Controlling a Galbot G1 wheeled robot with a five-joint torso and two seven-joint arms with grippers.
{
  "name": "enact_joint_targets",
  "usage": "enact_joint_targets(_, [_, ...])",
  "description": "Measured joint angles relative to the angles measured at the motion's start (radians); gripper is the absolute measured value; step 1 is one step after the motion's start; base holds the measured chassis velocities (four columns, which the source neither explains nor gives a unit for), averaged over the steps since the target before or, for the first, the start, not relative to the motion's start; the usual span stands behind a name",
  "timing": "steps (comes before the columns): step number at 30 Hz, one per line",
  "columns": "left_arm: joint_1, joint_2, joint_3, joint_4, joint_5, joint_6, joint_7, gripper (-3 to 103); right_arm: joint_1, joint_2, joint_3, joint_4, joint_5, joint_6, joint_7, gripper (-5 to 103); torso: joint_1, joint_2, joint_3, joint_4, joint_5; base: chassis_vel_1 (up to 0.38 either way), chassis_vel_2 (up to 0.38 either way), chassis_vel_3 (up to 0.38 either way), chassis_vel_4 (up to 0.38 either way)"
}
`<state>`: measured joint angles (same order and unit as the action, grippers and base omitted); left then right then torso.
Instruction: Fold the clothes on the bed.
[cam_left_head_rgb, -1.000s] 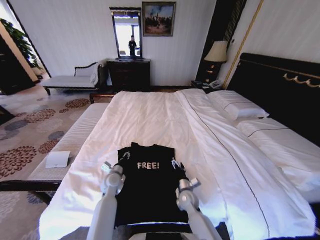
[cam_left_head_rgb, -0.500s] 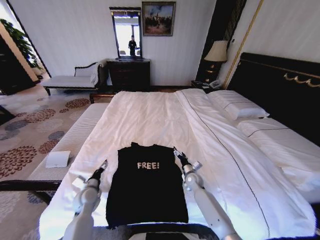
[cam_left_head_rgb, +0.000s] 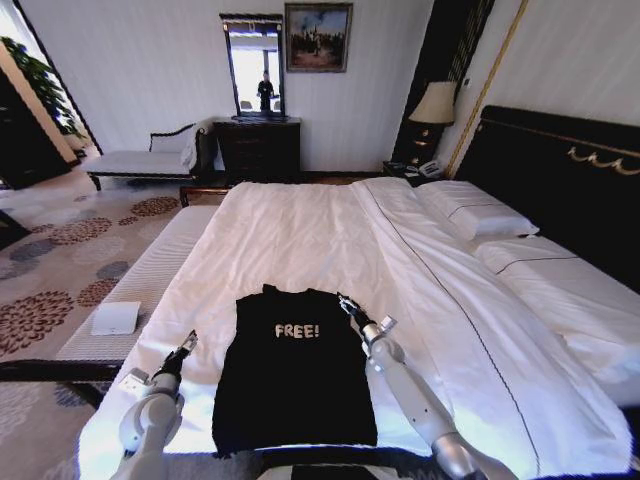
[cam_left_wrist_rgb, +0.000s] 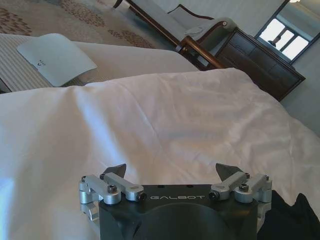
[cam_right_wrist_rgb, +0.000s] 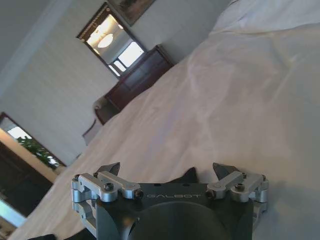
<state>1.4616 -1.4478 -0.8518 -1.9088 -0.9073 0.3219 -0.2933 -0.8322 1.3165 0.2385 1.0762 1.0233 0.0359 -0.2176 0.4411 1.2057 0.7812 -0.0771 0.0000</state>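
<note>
Near the bed's (cam_left_head_rgb: 300, 230) foot edge, our black shirt (cam_left_head_rgb: 295, 375) lies flat.
We judge our right hand (cam_left_head_rgb: 345, 304), released, nearest its top corner; left hand (cam_left_head_rgb: 186, 345), released, sits beside it.

Daylight floods the room and bleaches the bed (cam_left_head_rgb: 300, 230) sheets almost to glare. An unlit lamp (cam_left_head_rgb: 434, 103) stands beside the headboard. The head view bows straight lines near its edges. In the right wrist view the mirror (cam_right_wrist_rgb: 111, 44) and wall look soft.
</note>
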Motion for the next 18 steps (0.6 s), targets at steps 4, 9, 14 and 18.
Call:
enact_joint_targets(4, [-0.001,0.0,0.002,-0.006,0.001,0.0,-0.001,100,0.007,-0.001,0.001,-0.019,-0.004,-0.001,0.017,101,0.0,0.0,0.0,0.0,-0.0001,0.0,0.0,0.0,0.0])
enact_joint_targets(9, [-0.001,-0.001,0.004,-0.015,0.001,0.0,-0.003,100,0.024,0.0,-0.001,-0.046,-0.012,-0.022,0.026,91,0.0,0.0,0.0,-0.0001,0.0,0.0,0.0,0.0,0.0])
enact_joint_targets(14, [0.005,-0.002,0.004,-0.016,0.002,-0.001,-0.004,100,0.041,0.01,-0.005,-0.069,-0.015,-0.027,0.028,69,0.0,0.0,0.0,0.0,-0.0001,0.0,0.0,0.0,0.0])
enact_joint_targets(18, [0.008,0.0,0.0,-0.016,0.002,-0.003,-0.004,100,0.049,0.018,-0.008,-0.083,-0.027,-0.027,0.028,58,0.0,0.0,0.0,0.0,-0.0001,0.0,0.0,0.0,0.0])
